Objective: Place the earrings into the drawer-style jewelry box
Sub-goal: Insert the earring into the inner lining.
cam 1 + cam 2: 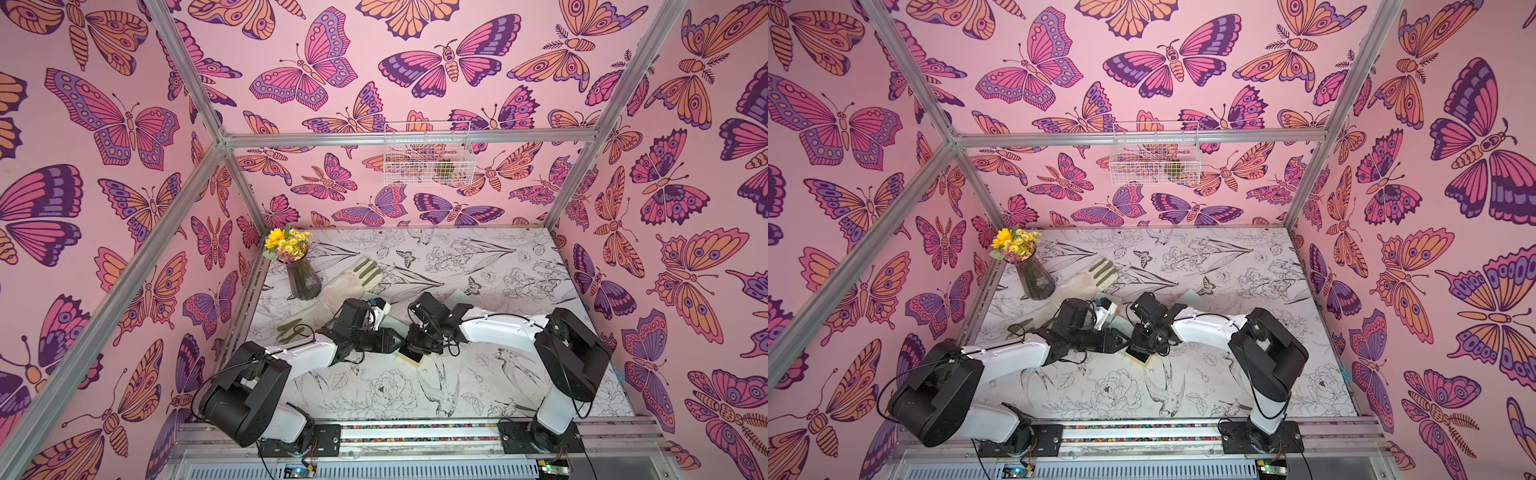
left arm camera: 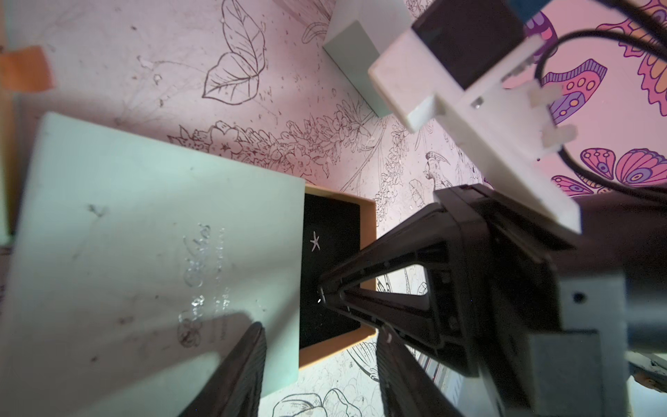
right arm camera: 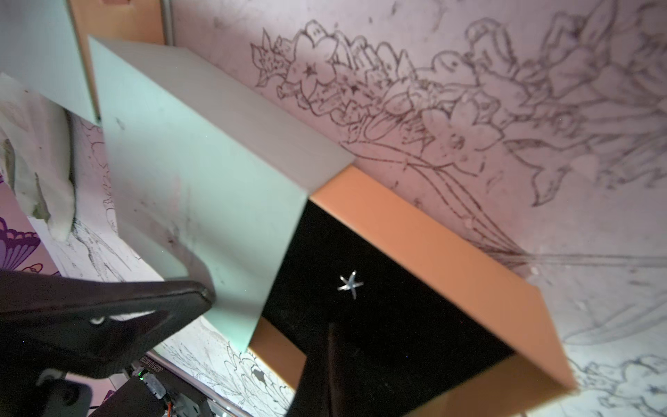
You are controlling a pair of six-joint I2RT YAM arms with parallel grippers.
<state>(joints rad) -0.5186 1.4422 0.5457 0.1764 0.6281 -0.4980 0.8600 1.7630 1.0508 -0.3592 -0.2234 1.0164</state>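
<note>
Sketch-printed tabletop [image 1: 519, 270] enclosed by butterfly panels [image 1: 104, 124], both arms folded inward mid-frame, left gripper [image 2: 319, 343] slightly parted over box sleeve [image 2: 144, 234], right gripper [image 2: 323, 289] pinched closed above drawer [image 3: 433, 245], any hold untellable

The bird-and-flower-printed table [image 1: 498, 374] carries a flower vase [image 1: 303, 282], a pale glove [image 1: 349, 278] and the mint jewelry box [image 3: 202, 173], drawer [image 3: 433, 245] open.

Open room: table [image 1: 519, 291] bare at right and lower centre in both top views;
Blocked: vase [image 1: 303, 282] and gloves [image 1: 349, 282] crowd the table's upper left;
Drawer mouth: closed tip of the right gripper [image 2: 319, 299] over the open drawer [image 2: 367, 231]; sleeve [image 2: 144, 234] roofs the rest
</note>
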